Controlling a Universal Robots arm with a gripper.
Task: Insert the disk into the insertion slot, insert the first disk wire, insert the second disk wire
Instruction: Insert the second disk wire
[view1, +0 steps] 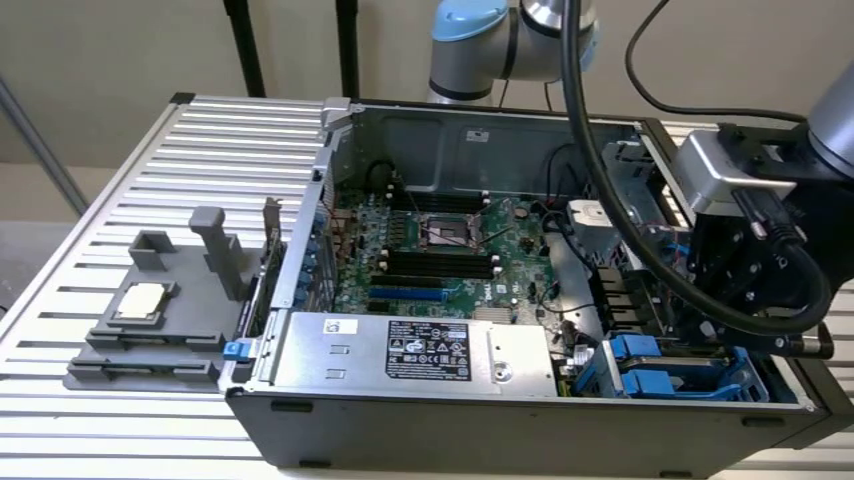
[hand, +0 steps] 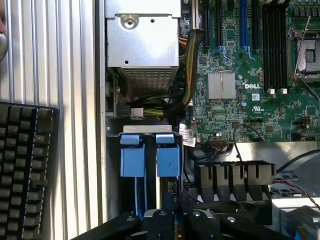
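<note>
Jaws of the black gripper (view1: 727, 335) hang over the grey-blue ribbed plastic drive bay (view1: 667, 372) at the exterior view's lower right, presumably lining up; whether they grasp anything I cannot tell. Bright blue tabs (hand: 148, 155) mark seated carriers.

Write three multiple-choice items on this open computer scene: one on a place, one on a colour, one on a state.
1. Where does the grey stand sit?
A. inside the case
B. on the slatted table, outside the case
C. on the power supply

2. What colour are the tabs at the drive bay?
A. blue
B. red
C. yellow

3. How is the case?
A. closed
B. open, motherboard exposed
C. wrapped in film

Key: 1 B, the stand rests on the table toward the exterior view's left. 2 A, two bright blue tabs show in the wrist view. 3 B, the motherboard and power supply are uncovered.
</note>
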